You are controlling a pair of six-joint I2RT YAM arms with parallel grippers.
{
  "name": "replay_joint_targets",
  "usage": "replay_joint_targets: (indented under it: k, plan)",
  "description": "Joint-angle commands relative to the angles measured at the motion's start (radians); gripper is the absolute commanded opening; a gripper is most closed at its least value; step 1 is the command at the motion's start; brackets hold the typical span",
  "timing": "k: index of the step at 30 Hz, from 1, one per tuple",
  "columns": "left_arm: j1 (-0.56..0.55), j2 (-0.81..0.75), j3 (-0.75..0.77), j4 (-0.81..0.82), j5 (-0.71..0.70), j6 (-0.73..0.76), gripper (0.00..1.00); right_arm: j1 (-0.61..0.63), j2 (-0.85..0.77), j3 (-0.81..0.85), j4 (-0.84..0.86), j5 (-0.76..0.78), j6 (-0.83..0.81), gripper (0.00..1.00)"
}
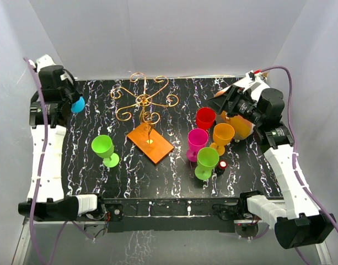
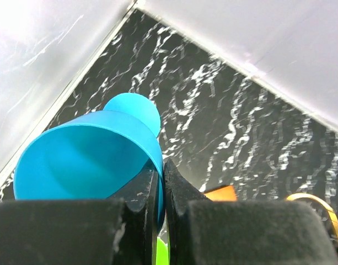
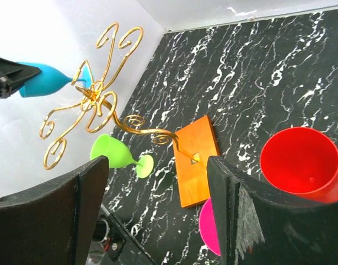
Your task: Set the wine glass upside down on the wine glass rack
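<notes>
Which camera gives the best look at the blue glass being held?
The left wrist view: the blue glass looms large, its rim pinched in the left gripper. The top view shows only a blue sliver beside the gripper; the right wrist view shows it small, from the side, behind the rack.

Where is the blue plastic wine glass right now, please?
The blue plastic wine glass is at the top view's far left, its rim pinched in the left end effector, left of the gold wire wine glass rack.
</notes>
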Motion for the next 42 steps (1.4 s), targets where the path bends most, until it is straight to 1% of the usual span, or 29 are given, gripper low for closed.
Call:
replay_joint_targets:
  k: [1, 6, 10, 13, 16, 19, 23, 27, 30, 32, 36, 39, 42]
  plan:
    - [0.005, -0.090, 0.083, 0.003, 0.115, -0.009, 0.00, 0.037, 0.019, 0.001, 0.171, -0.032, 0.132, 0.69]
    - [0.006, -0.166, 0.130, 0.096, 0.220, -0.030, 0.00, 0.193, 0.074, 0.041, 0.256, 0.092, 0.202, 0.66]
    - [0.005, -0.192, 0.179, 0.167, 0.356, -0.055, 0.00, 0.302, 0.120, 0.063, 0.390, 0.143, 0.295, 0.64]
    - [0.006, -0.225, 0.150, 0.277, 0.488, -0.080, 0.00, 0.374, 0.151, 0.097, 0.461, 0.194, 0.329, 0.64]
    - [0.006, -0.266, 0.106, 0.369, 0.551, -0.133, 0.00, 0.384, 0.168, 0.146, 0.476, 0.230, 0.336, 0.63]
    - [0.006, -0.307, 0.028, 0.493, 0.634, -0.211, 0.00, 0.388, 0.172, 0.154, 0.545, 0.245, 0.375, 0.63]
    - [0.004, -0.293, -0.046, 0.639, 0.799, -0.356, 0.00, 0.433, 0.187, 0.135, 0.667, 0.273, 0.462, 0.63]
    - [0.003, -0.268, -0.152, 0.867, 0.910, -0.549, 0.00, 0.504, 0.181, 0.086, 0.736, 0.431, 0.571, 0.61]
    - [-0.002, -0.245, -0.222, 1.019, 0.949, -0.690, 0.00, 0.568, 0.189, 0.047, 0.835, 0.532, 0.643, 0.61]
    - [-0.007, -0.240, -0.260, 1.093, 0.960, -0.740, 0.00, 0.615, 0.208, 0.057, 0.834, 0.595, 0.686, 0.61]
    - [-0.020, -0.246, -0.295, 1.111, 0.941, -0.737, 0.00, 0.716, 0.261, 0.114, 0.813, 0.687, 0.738, 0.60]
    - [-0.031, -0.244, -0.312, 1.136, 0.943, -0.751, 0.00, 0.786, 0.292, 0.160, 0.755, 0.816, 0.753, 0.58]
    - [-0.045, -0.247, -0.337, 1.176, 0.954, -0.776, 0.00, 0.831, 0.315, 0.199, 0.688, 0.958, 0.770, 0.53]
